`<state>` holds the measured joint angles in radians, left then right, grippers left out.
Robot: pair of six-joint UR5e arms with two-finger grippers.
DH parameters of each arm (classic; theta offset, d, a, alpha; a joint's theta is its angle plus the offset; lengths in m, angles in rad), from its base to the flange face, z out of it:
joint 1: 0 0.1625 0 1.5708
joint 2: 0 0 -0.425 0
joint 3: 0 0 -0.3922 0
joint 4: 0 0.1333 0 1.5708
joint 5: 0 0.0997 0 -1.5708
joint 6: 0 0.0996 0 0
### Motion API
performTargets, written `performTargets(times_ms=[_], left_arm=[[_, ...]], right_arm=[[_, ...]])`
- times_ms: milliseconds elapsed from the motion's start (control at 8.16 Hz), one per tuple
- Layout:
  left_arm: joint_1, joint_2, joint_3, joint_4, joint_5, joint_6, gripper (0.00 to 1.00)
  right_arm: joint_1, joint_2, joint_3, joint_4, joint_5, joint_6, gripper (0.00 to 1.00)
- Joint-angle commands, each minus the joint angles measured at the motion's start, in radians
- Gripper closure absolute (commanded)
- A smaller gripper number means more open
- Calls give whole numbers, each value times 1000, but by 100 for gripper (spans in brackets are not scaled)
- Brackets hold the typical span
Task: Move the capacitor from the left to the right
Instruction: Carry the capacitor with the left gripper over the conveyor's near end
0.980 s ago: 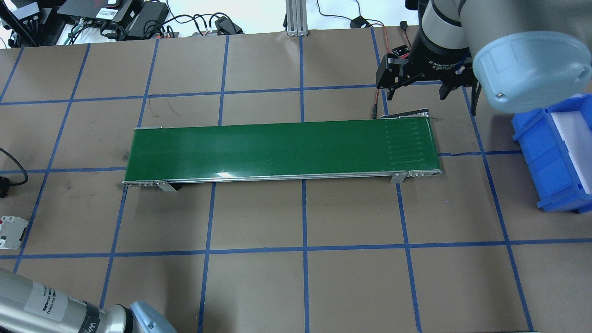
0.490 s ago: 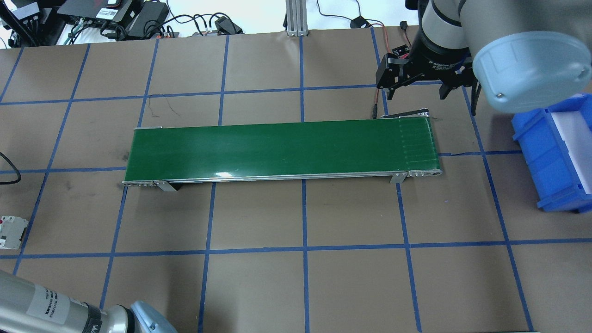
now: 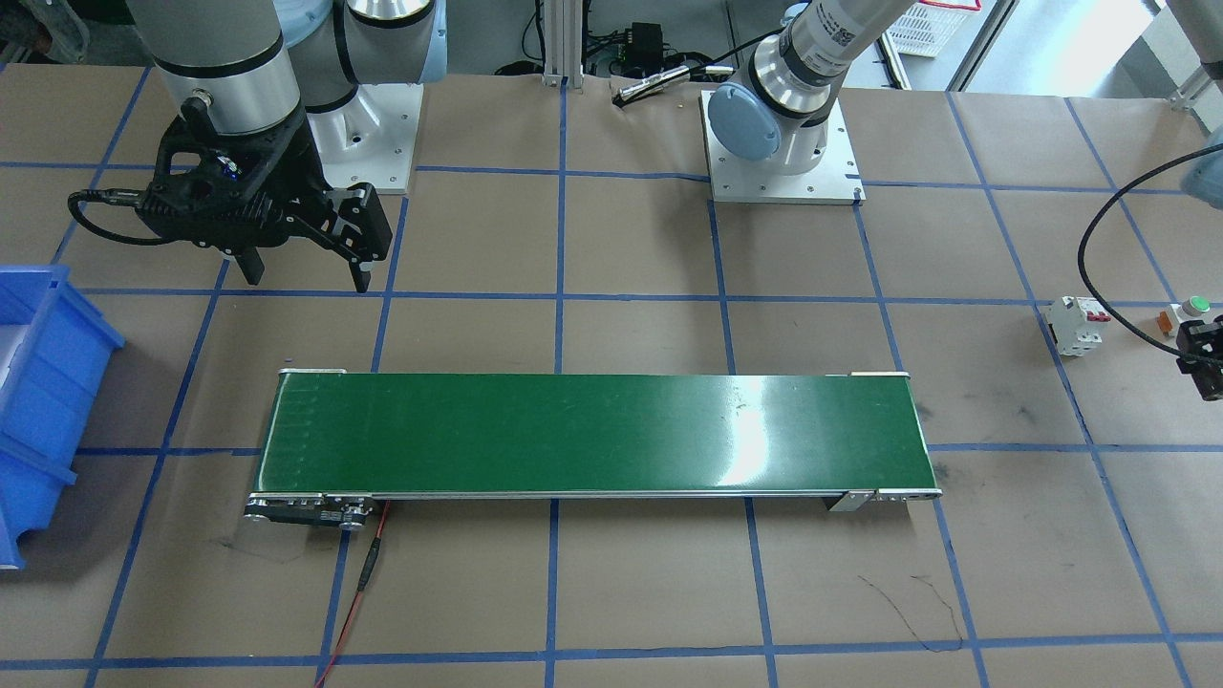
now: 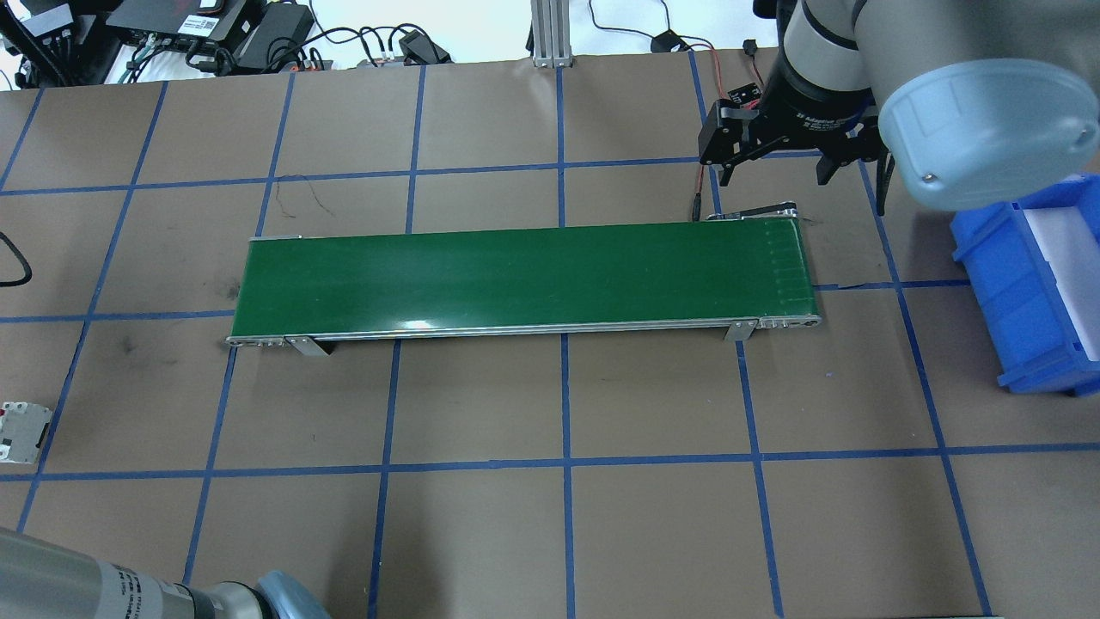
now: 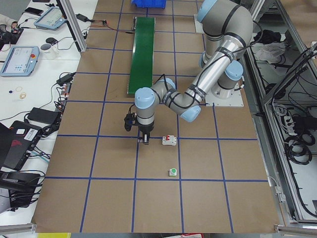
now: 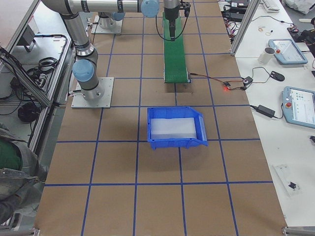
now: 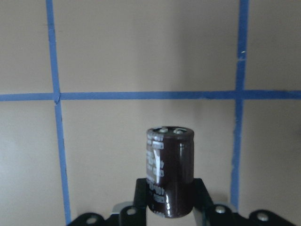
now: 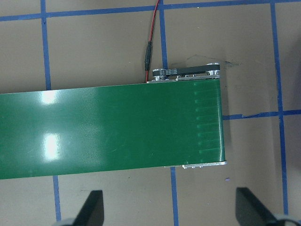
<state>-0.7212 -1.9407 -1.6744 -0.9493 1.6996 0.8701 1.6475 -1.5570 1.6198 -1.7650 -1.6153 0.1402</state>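
Note:
The capacitor [image 7: 169, 172], a dark brown cylinder with a lighter top, stands upright between the fingers of my left gripper [image 7: 169, 200], which is shut on it over brown paper with blue tape lines. That gripper shows at the right edge of the front-facing view [image 3: 1206, 361] and in the exterior left view [image 5: 142, 138]; it is outside the overhead view. My right gripper [image 4: 773, 176] is open and empty, hovering near the right end of the green conveyor belt [image 4: 524, 275]. Its fingers [image 8: 91, 207] frame the belt's end [image 8: 197, 122].
A white breaker with red switches [image 3: 1075, 325] and a green-topped push button [image 3: 1190, 308] lie near the left gripper. The breaker also shows at the overhead view's left edge [image 4: 19, 430]. A blue bin [image 4: 1023, 292] stands right of the belt. A red wire [image 8: 151, 33] runs from the belt's end.
The left gripper's black tip has slid out past the overhead view's left edge, and the left arm has drawn lower in the corner. The right arm has not moved.

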Motion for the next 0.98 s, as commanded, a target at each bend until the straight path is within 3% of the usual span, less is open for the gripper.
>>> performTargets(times_ms=[0,245,490,613,858], left_arm=[[-128,95,2,-161,3,-167,96],[-269,132,2,-265,0,-284,96],[-445,144,2,-302,-1,-341,92],[-524,147,2,-302,0,-355,85],[-633,151,-1,-322,2,-411,86]], right_arm=[[0,0,0,1,0,-1,0],[0,0,0,1,-1,-1,0],[0,0,0,1,-3,-2,0],[0,0,0,1,-3,-1,0],[0,0,0,-2,-3,-2,0]])
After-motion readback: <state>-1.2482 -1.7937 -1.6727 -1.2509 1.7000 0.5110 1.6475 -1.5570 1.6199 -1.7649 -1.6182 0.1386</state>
